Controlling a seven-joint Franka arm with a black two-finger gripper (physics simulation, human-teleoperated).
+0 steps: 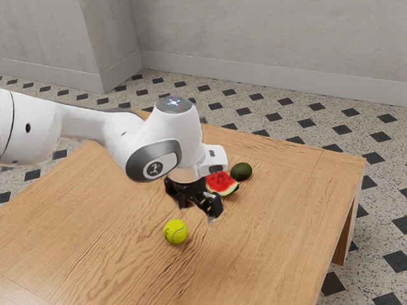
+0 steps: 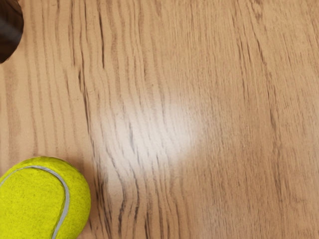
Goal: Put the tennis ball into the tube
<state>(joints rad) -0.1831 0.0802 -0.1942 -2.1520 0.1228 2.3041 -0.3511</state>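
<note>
The tennis ball (image 1: 175,232) is resting on the wooden table (image 1: 273,254), just beside the gripper (image 1: 198,213), toward the exterior view's left and the near side. Picking it up is being judged the step in hand, with the placing in the tube wholly ahead. The gripper is standing above the wood with its fingers spread apart, and nothing is being grasped. A small shift over the ball is being called for first, since it is lying off to one side of the gripper; only once it is being straddled evenly should a straight descent be made. The pads should be brought to its widest part, as a grip too high may be squeezing it downward and away, and a one-sided touch may be setting it rolling. A firm but moderate squeeze is likely being met with some give, and good hold is being promised by the felt. Its cover is showing bright yellow-green and fuzzy, with a pale seam curving across it. Farther out, a dark rounded thing (image 2: 9,30) is being partly caught in the wrist view; whether the tube is being seen there cannot be told. On the far side, a watermelon slice (image 1: 221,183) is lying beside an avocado (image 1: 241,171).
</note>
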